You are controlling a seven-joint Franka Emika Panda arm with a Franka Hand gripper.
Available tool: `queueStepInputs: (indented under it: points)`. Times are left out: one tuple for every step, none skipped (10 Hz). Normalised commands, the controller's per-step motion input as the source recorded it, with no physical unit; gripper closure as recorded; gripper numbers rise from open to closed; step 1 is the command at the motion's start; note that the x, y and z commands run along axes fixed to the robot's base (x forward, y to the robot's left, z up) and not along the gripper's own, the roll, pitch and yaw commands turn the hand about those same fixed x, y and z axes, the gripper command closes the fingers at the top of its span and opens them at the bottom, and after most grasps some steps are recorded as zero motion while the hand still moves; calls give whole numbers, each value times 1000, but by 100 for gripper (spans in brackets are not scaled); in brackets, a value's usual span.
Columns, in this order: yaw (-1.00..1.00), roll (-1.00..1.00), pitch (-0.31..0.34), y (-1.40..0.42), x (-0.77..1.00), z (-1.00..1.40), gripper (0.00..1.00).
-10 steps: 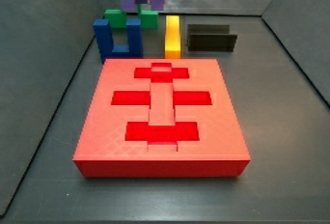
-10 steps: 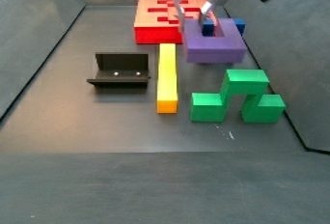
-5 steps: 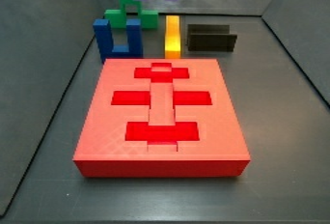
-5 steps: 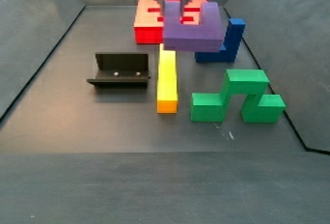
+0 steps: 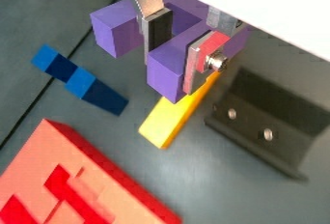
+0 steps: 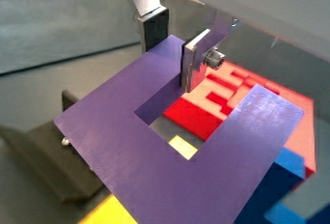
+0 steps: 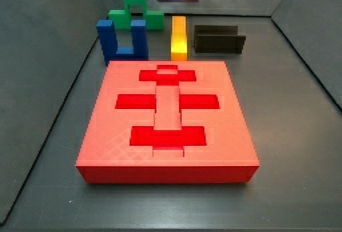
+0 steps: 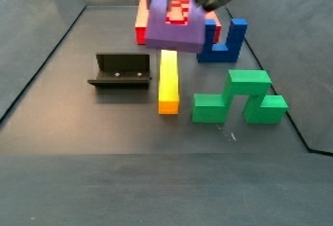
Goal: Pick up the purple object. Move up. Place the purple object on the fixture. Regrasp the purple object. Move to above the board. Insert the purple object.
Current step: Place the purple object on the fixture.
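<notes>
Wrist view: gripper (image 5: 179, 41) clamping unmarked purple object (image 5: 157, 37).

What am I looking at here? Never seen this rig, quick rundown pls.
It is a single robot arm with a two-finger claw. Two pictures come from cameras on the arm's wrist, looking down past the claw; two come from fixed cameras beside the table.

The claw is shut on the purple object, a U-shaped block, and holds it in the air; in a side view it hangs near the top of the frame.

On the dark floor below lie the red board with cross-shaped and bar-shaped cut-outs, a royal-blue U-shaped block, a green block, a yellow bar and the fixture, a black L-shaped bracket.

Nothing sits on the fixture or in the board's cut-outs.
</notes>
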Motion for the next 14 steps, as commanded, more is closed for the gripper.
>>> queueStepInputs:
  points:
    - [-291, -940, -103, 20, 811, -57, 100]
    - [-289, -946, -86, 26, 837, -34, 100]
    - [-291, -949, -220, 34, 777, -80, 100]
    - [-269, -923, -309, 31, 754, -129, 100]
    - [-251, -889, -297, 26, 777, -160, 100]
    - [-117, -646, -160, 0, 897, -223, 100]
    - [6, -414, 0, 0, 974, -183, 100]
    - [137, -274, 160, 0, 940, -6, 100]
    - [246, -111, 311, -9, 869, 0, 100]
    - [340, -9, 329, -9, 789, 0, 100]
    - [437, 6, 337, 0, 689, 0, 100]
    - [394, 29, 440, 0, 654, 0, 100]
    - [157, 0, 514, 97, 869, -249, 100]
    - [71, 0, 469, 154, 997, -466, 100]
